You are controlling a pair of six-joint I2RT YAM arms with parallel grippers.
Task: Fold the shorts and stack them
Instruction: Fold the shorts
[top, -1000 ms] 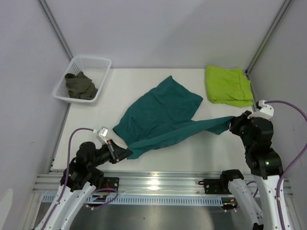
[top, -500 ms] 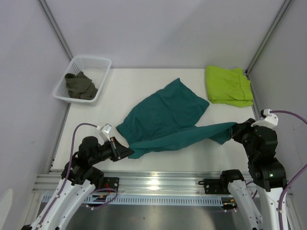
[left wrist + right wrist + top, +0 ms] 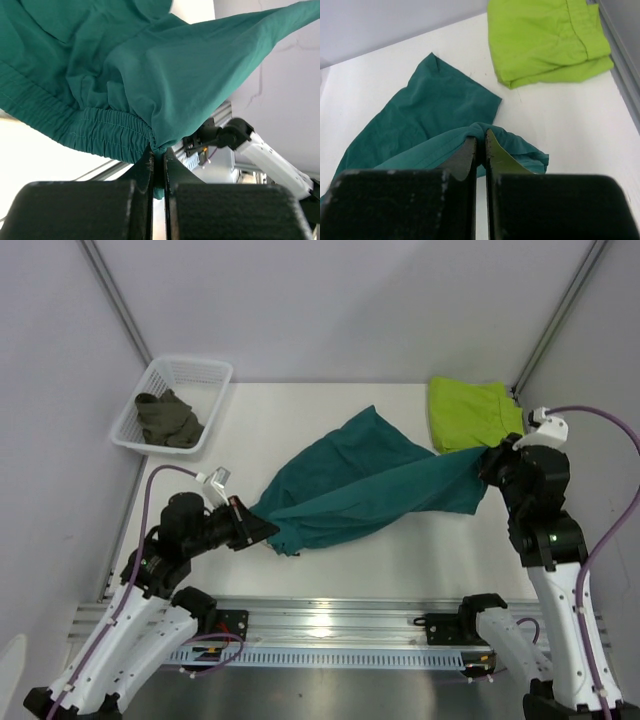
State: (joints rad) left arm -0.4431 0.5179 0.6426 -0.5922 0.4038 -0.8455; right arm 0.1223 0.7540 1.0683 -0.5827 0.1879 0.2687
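Lost the teal shorts [image 3: 125, 60] past the edges above the left gripper [image 3: 159, 152]; cropped the lime-green shorts [image 3: 545, 40] beyond the right gripper [image 3: 481, 142].

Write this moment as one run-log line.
left end effector: grips teal shorts | right end effector: grips teal shorts | lime-green shorts: folded | olive shorts: in basket

white plastic basket [image 3: 188, 361] — far-left corner of table | white table [image 3: 285, 420] | metal rail [image 3: 330, 612] — near edge

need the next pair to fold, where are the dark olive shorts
In the top external view the dark olive shorts lie crumpled in the white basket at the far left corner of the table, beyond the left gripper.
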